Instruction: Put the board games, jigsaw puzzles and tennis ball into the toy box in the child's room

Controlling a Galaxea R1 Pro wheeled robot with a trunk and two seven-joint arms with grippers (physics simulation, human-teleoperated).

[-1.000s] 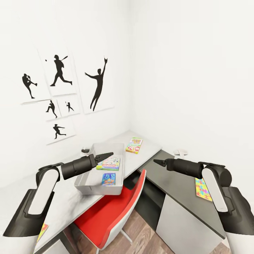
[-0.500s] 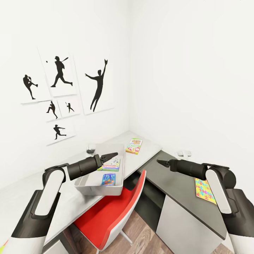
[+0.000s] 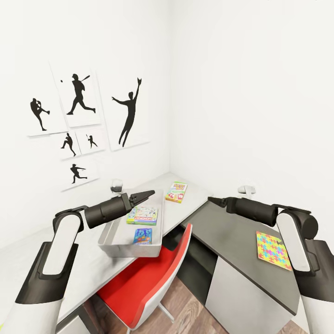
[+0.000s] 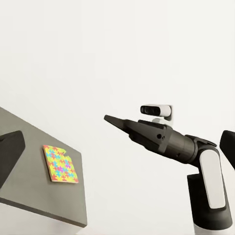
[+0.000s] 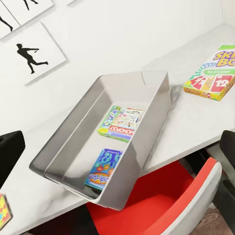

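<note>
One flat, stiff multicoloured jigsaw puzzle square [image 3: 272, 250] awaits an edge pinch by the narrow, empty right gripper [image 3: 211, 200].

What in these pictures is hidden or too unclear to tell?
- Right wrist view: a colourful item at the picture edge is cut off; unidentifiable.
- Head view: a small dark object behind the left gripper is too small to identify.
- Head view: the right arm covers an edge of the jigsaw puzzle.
</note>
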